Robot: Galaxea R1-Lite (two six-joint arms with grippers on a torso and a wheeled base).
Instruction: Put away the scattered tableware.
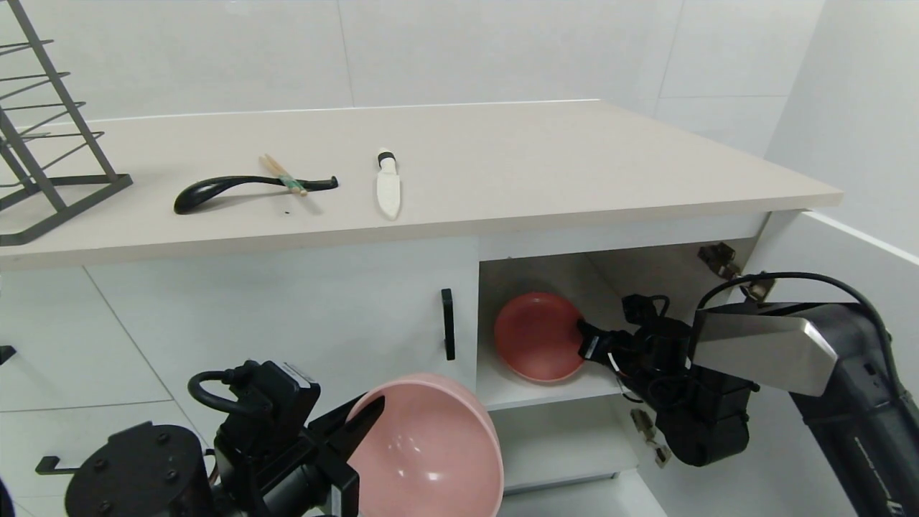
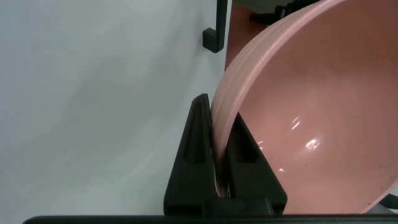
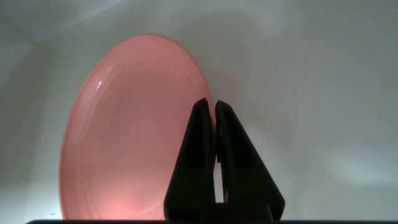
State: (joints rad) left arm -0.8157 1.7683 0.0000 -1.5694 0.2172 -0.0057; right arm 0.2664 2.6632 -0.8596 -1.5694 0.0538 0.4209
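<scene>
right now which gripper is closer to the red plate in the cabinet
Right. The right gripper is inside the open cabinet, gripping the rim of the plate. The left gripper is outside, before the closed door, holding a pink bowl.

Bright, even white light, soft shadow beneath the table (image 1: pixel 574 165) edge, small glare spots inside the pink bowl (image 2: pixel 311 124), cupboard shelf (image 1: pixel 517 391) dimmer.

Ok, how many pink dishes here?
2. A bowl in the left gripper, before the closed cabinet door; a plate on the open cabinet's shelf, rim in the right gripper. Others may hide inside.
</scene>
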